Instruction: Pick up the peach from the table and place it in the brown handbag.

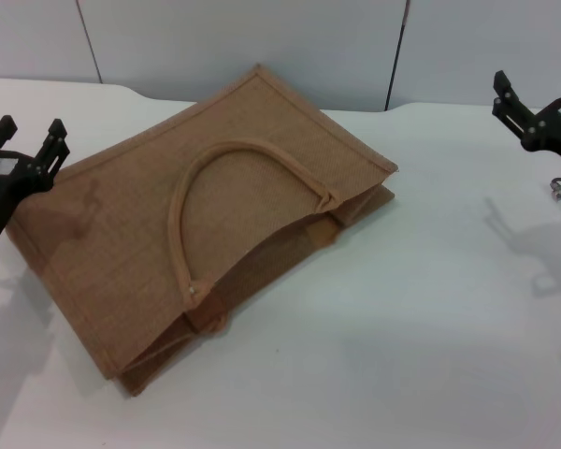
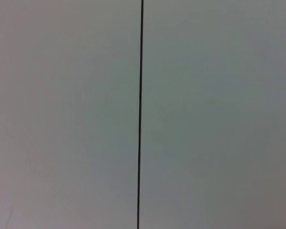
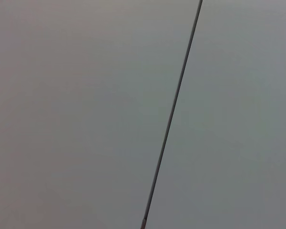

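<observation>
while no peach shows in any view, the brown handbag lies flat on the white surface; the left tool hangs at its left edge, prongs apart, and the right tool is far right, state unclear.

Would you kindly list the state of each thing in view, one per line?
brown handbag: lying flat on its side on the table, top handle resting flat on its face, mouth toward the right, barely open.
peach: not visible in any view.
left end effector: open, empty, beside the bag's left edge.
right end effector: empty, raised at the far right.
</observation>
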You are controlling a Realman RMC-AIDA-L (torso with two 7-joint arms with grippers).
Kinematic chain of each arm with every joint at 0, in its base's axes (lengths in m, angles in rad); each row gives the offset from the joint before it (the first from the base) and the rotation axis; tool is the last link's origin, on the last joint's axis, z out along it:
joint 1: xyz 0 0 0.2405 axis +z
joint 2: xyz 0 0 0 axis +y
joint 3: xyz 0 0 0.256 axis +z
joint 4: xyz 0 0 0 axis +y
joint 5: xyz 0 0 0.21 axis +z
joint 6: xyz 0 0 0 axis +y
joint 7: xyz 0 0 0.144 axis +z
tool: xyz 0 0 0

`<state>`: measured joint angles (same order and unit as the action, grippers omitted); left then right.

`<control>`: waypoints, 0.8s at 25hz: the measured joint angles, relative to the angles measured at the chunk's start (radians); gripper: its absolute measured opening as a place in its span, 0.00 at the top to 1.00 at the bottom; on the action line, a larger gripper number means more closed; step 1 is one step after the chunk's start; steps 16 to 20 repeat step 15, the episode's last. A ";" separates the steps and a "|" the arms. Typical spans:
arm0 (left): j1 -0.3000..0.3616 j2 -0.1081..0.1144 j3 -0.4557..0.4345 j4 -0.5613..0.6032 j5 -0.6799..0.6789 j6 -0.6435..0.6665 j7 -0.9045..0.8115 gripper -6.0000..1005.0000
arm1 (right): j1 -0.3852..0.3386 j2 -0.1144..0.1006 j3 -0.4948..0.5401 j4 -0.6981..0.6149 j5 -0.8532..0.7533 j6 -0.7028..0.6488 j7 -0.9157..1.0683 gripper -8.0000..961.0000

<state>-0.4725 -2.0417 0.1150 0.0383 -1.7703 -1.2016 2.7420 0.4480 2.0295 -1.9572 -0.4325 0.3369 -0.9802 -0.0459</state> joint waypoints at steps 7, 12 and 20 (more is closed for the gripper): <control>-0.005 0.000 0.000 0.000 -0.001 0.001 -0.002 0.31 | 0.002 0.000 -0.001 0.000 -0.004 0.003 0.000 0.07; -0.006 0.000 0.000 -0.001 -0.001 0.005 -0.002 0.31 | 0.007 0.000 -0.002 0.000 -0.006 0.021 0.000 0.07; -0.006 0.000 0.000 -0.001 -0.002 0.005 -0.002 0.31 | 0.008 0.000 -0.002 0.000 -0.006 0.021 0.000 0.07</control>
